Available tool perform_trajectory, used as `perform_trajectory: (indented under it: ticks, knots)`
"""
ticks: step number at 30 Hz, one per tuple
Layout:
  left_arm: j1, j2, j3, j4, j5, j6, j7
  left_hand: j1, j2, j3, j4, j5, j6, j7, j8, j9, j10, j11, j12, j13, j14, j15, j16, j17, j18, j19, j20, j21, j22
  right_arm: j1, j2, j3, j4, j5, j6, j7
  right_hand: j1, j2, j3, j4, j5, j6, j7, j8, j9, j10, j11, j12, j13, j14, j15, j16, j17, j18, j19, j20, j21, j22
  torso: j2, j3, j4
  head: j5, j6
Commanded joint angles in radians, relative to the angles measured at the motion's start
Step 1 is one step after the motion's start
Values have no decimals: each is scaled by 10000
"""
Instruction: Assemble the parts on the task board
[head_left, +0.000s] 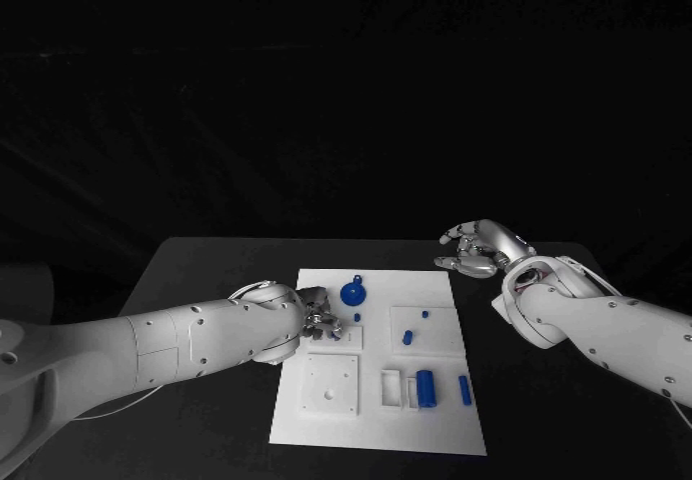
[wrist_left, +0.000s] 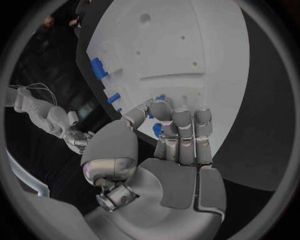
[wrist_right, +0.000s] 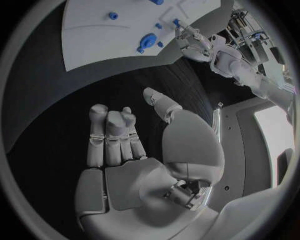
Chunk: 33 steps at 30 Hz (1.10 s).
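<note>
Nearest the robot, on the task board (head_left: 378, 420), two upright blue bars are seen: a thicker one (head_left: 426, 388) beside a white block and a thinner one (head_left: 464, 390) toward the board's right edge, both with long axes running near to far. They lie well nearer the robot than the left hand's fingertips and to their right.

Farther in, the left hand (head_left: 320, 325) is held over the board's left side, its fingers curled together. In the left wrist view the fingers (wrist_left: 182, 131) are seen folded close, with a small blue part (wrist_left: 157, 130) showing between thumb and fingers; whether it is pinched or merely lies on the board beneath cannot be told. Two small blue parts (head_left: 411, 334) lie on a raised square just to the right of these fingers, and a round blue part with a tab (head_left: 353, 294) lies just beyond them.

Farthest out, the right hand (head_left: 479, 250) hangs off the board's far right corner, over the black table (head_left: 216, 270), fingers loosely curled on nothing, as the right wrist view (wrist_right: 119, 135) confirms. The left hand is judged much the nearer to the parts on the board's left side.
</note>
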<state>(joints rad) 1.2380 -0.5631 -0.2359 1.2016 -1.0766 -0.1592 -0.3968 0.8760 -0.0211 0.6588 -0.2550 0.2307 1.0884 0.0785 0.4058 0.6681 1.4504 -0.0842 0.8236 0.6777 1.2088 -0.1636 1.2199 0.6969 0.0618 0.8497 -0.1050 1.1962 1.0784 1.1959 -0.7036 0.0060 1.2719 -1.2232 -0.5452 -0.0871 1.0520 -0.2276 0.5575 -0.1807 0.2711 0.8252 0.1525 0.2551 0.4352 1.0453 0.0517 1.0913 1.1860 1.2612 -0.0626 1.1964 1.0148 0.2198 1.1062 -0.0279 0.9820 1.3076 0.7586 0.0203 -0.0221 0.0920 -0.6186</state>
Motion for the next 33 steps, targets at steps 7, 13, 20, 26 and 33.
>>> perform_trajectory:
  ticks: [7,13,20,26,33]
  knots:
    - [-52,16,-21,23,44,329,25,-87,91,70,19,321,1069,-790,-96,38,-223,-267,152,20,89,-223,195,-39,51,95,-1403,-9,65,4,-9,4,4,-104,117,8,57,-1,-9,-16,33,-74,124,64,7,-63,-11,67,-13,40,22,-49,16,420,87,15,-53,154,-7,-6,6,-4,-25]
    - [-53,-1,-21,24,63,446,6,-171,180,130,-97,755,1122,-807,-133,95,-239,-282,245,25,79,-224,303,-78,43,96,-1413,4,116,4,-10,4,7,-105,118,5,51,-1,-11,-12,39,-74,124,63,6,-64,-11,69,-18,40,22,-50,17,420,87,17,-54,155,-6,-12,17,-17,-22]
    - [-55,-18,-21,17,76,524,-24,-248,243,167,-203,1046,1168,-826,-159,152,-244,-302,336,30,85,-231,402,-116,44,124,-1429,26,163,4,-10,4,6,-105,123,0,53,-1,-10,-13,43,-75,124,63,5,-64,-11,71,-22,40,22,-51,17,420,88,17,-56,155,-2,-17,19,-15,-36]
    - [-55,-30,-20,8,204,594,-43,-378,331,209,-297,1609,1218,-846,-187,230,-262,-323,454,36,81,-248,519,-170,45,144,-1446,49,224,4,-11,4,1,-112,134,-15,55,0,-10,-14,43,-75,124,62,4,-64,-12,73,-25,41,21,-51,17,420,89,17,-56,156,-3,-20,17,-10,-53]
    - [-55,-30,-19,4,235,571,-46,-423,356,225,-316,1802,1239,-855,-197,266,-267,-333,509,40,79,-256,574,-191,47,151,-1454,59,252,4,-5,4,7,-132,139,-17,56,0,-10,-15,43,-76,124,61,3,-66,-12,75,-29,41,21,-52,18,420,89,17,-58,156,-3,-14,19,-21,-52]
